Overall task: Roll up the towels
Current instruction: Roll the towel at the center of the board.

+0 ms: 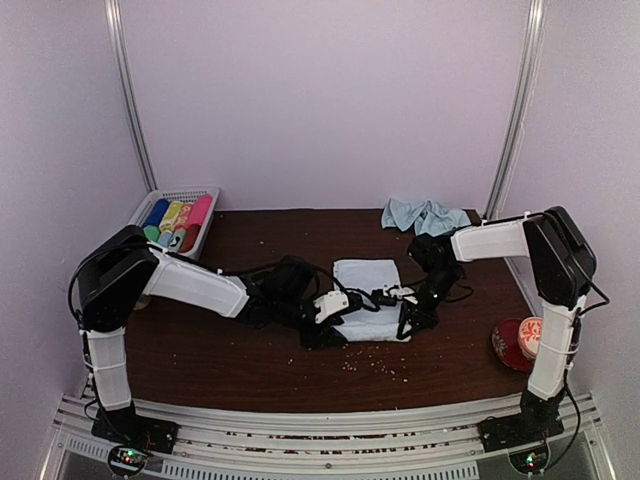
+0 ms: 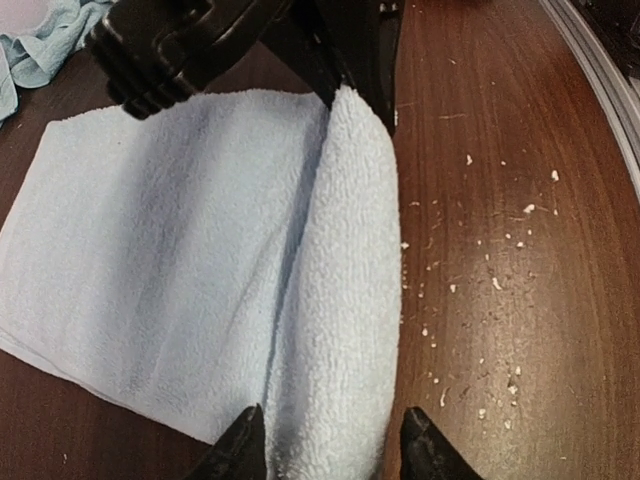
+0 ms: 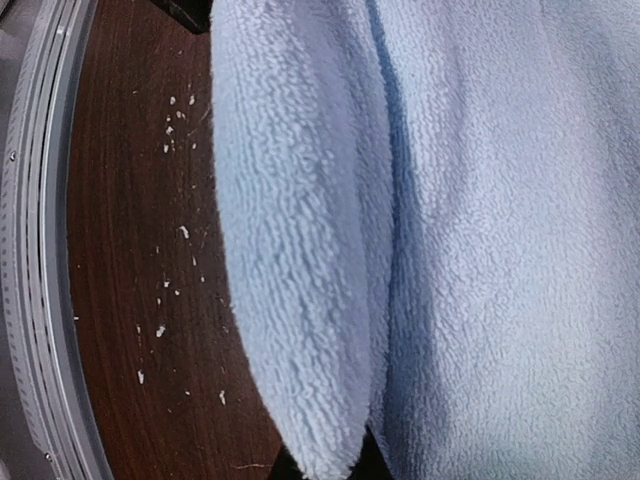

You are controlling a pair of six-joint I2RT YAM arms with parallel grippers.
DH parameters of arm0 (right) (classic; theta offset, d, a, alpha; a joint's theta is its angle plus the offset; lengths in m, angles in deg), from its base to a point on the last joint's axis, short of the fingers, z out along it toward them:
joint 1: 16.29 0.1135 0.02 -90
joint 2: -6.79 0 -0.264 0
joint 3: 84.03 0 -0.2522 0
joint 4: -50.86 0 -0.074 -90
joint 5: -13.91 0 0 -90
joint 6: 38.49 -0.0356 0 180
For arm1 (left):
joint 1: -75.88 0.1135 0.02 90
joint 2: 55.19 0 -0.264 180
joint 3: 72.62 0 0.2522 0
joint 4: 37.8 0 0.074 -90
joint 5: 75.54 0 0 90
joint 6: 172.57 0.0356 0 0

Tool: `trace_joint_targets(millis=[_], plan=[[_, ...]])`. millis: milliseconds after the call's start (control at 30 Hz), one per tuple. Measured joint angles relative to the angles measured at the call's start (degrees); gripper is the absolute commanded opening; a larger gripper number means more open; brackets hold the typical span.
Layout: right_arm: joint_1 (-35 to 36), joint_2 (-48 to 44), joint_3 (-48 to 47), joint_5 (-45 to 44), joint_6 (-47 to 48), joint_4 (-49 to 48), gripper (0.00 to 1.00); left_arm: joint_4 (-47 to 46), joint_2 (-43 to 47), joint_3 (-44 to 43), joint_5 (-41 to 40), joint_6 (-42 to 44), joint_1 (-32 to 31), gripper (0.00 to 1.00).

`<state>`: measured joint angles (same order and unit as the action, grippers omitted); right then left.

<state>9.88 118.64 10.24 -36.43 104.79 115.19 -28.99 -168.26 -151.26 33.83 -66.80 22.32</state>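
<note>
Brown table [image 1: 250, 360], towel [image 1: 368, 280] fold axis left-right

Dark brown wooden table [image 1: 250, 350]. One pale blue spread towel [image 1: 368, 275] lies flat at centre, its near edge rolled into a thick fold. A second, crumpled towel [image 1: 425, 215] lies at the far edge, right. White crumbs [image 1: 375, 362] are scattered along the near side. A basket [image 1: 185, 193] of coloured rolls sits at the far left corner, and a red dish [image 1: 508, 345] at the right edge.

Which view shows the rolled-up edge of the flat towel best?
Left wrist: the rolled edge shows along its length, from the left gripper to the right gripper, beside the towel's flat part. Right wrist shows it closer but cropped. Top external shows it small, partly hidden by both grippers.
</note>
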Motion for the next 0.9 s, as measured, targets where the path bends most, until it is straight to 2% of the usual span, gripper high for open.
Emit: trace_joint_targets(millis=[100,300,567,733,900], plan=[[-0.5,1.1,-1.4,0.6,-0.1,1.9,0.00,0.0,-1.0,-1.1,-0.1,-1.2,0.0,0.44],[-0.9,3.3,-4.3,1.2,-0.1,5.5,0.00,-0.7,-1.6,-1.3,1.2,-3.8,0.5,0.36],[-1.4,6.1,-7.6,2.2,-0.6,9.5,0.00,-0.9,-3.3,-2.2,3.4,-7.8,3.3,0.34],[-1.7,7.1,-8.5,2.3,-1.7,10.3,0.00,-0.5,-5.0,-4.0,3.4,-10.3,3.9,0.30],[-2.6,9.2,-10.5,3.6,-2.6,12.6,0.02,0.2,-6.5,-5.1,3.3,-11.5,3.9,0.30]])
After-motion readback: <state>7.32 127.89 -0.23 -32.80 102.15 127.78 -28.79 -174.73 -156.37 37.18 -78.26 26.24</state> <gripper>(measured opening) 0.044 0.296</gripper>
